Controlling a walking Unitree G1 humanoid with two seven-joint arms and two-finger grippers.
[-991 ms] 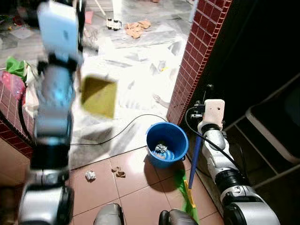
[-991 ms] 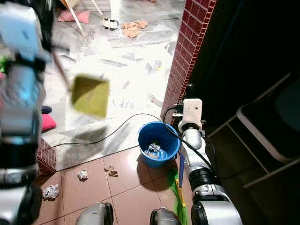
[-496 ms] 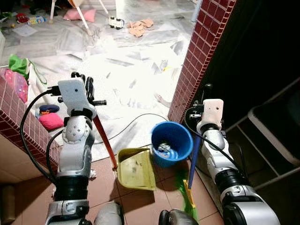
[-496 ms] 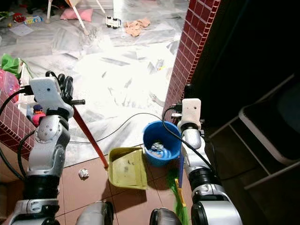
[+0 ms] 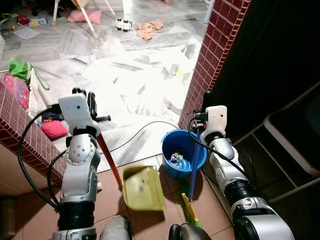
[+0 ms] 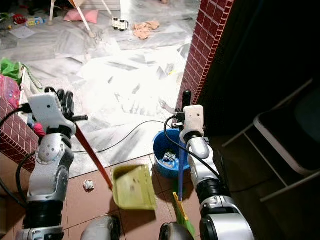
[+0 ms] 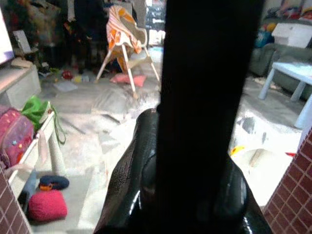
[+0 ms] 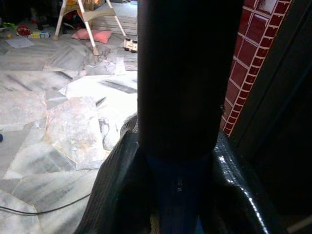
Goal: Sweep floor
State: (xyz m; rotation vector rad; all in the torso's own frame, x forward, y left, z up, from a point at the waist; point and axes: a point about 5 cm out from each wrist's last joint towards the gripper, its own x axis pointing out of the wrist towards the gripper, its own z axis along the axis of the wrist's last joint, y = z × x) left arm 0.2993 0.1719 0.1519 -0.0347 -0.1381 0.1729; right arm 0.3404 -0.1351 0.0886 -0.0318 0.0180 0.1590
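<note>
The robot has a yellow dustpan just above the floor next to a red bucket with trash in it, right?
Not quite: the bucket is blue, not red, as the left eye view shows. The rest holds: the yellow dustpan is held just above the floor tiles right beside it, and crumpled trash lies inside the bucket.

A blue bucket (image 5: 183, 152) stood between the two tools, nearer the right one, against a red brick pillar (image 5: 210, 55). A black cable (image 5: 140, 131) crossed the marble floor (image 5: 145, 80) beyond. A high chair (image 7: 127, 46) and pink cushion (image 5: 82, 15) stood well past them.
</note>
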